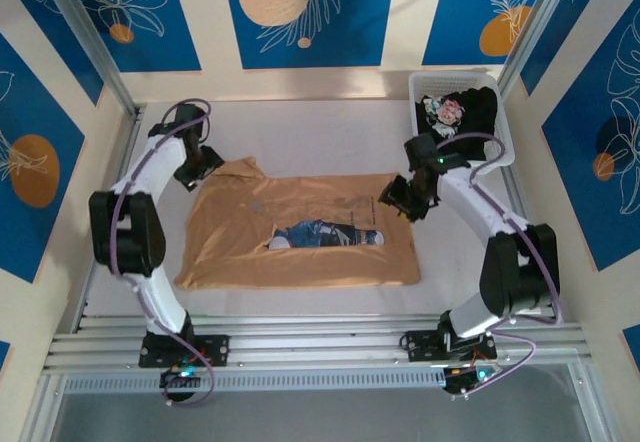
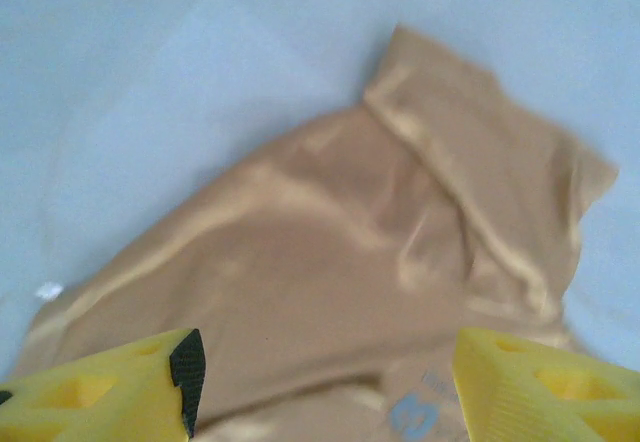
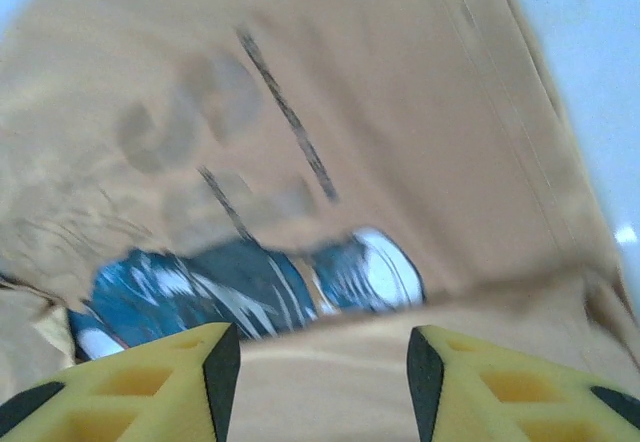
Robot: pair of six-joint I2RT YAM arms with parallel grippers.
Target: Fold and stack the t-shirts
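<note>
While the tan-orange soft cloth t-shirt [image 1: 300,262] lies flat mid-table, its long axis runs left to right, with the blue-and-white cartoon figure print [image 1: 325,233] facing up. Left claw [image 1: 200,168]: yellow fingers spread, nothing between them, poised just above the rumpled far-left sleeve corner. Right claw [image 1: 396,200]: likewise spread and empty, over the far-right edge, the print lying just nearward of it. Each arm is nearer its own end. Cloth: thin, limp, faint sheen, creased at seams. Black t-shirt with pink-white print [image 1: 470,112]: bunched inside the white plastic mesh basket [image 1: 455,76], far-right corner of the pale grey table [image 1: 300,127].
</note>
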